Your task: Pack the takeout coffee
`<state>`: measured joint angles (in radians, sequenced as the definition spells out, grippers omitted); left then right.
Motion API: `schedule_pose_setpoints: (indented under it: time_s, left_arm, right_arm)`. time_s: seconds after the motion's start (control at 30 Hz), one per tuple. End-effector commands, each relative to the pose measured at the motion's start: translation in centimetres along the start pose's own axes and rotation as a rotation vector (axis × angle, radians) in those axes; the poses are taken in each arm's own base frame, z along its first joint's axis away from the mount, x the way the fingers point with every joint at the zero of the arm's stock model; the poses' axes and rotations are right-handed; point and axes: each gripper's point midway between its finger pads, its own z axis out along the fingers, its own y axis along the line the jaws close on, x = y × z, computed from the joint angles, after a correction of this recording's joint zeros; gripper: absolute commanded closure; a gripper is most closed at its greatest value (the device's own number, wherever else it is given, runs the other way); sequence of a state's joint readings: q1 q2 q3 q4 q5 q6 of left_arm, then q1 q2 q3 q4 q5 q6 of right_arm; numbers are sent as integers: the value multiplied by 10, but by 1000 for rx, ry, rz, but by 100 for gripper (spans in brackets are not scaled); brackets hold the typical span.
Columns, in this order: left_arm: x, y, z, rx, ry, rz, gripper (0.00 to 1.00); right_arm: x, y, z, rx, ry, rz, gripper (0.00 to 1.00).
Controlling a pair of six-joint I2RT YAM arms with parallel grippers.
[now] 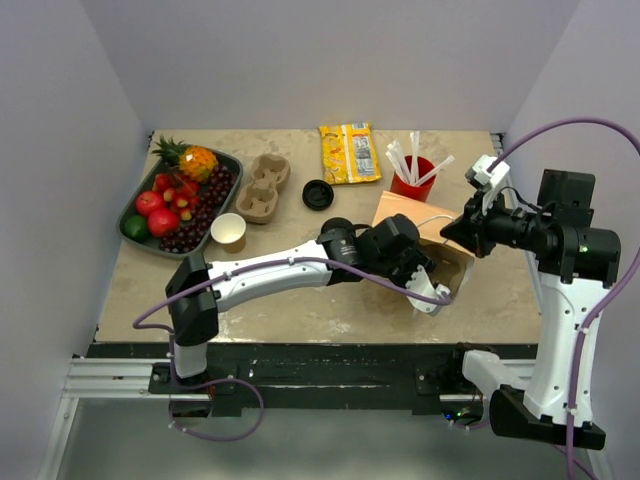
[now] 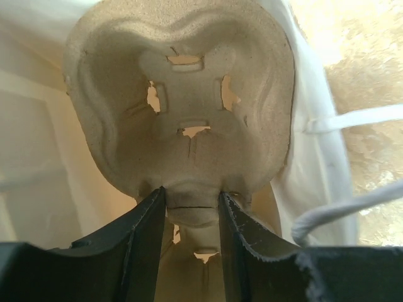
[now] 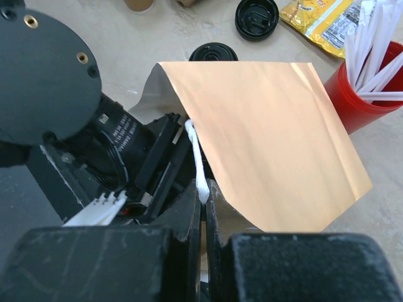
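takeout coffee (image 3: 213,51) is showing only its round black lid, facing up, at the upper middle of the right wrist view, just behind the paper bag (image 3: 271,138). i'm reading its long axis as vertical, though the bag is hiding the body. i'm seeing the left gripper (image 2: 191,192) clamping a pulp cup carrier (image 2: 182,94) inside the bag, and the right gripper (image 3: 203,189) pinching the bag's white handle (image 3: 195,151).

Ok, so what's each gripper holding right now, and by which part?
The left gripper grips a pulp cup carrier by its centre ridge, inside the paper bag. The right gripper pinches the bag's white cord handle.
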<state>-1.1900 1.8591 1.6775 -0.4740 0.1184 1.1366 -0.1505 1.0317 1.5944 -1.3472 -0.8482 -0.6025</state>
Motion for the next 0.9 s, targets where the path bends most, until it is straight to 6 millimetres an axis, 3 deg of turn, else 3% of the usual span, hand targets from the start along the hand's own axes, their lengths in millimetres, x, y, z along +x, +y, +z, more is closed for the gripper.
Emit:
schedule_pose_setpoints:
  time_s: [0.0,0.2,0.33,0.43,0.57,0.87]
  left_arm:
    - [1,20,-3,-71,74,-2,100]
    - [10,24,-9,-89,147,-23,100]
    - [5,40,-20,-180,136,-102,100]
    - [17,52,-28,-271,228,-148,100]
    - [31,50,-25,-297,315,-193,100]
    - [38,47,-30,-336,338,-322,100]
  right_arm:
    - [-8,10,-1,-34,-46,-5,100]
    - [-5,8,-1,-26,-27,-6,100]
    - [-5,-10,0,65,-21,38,100]
    - [-7,-17,2,97,-27,63,100]
    - [-11,-21,4,109,-40,109,100]
    - [-13,-27,1,138,-25,115,100]
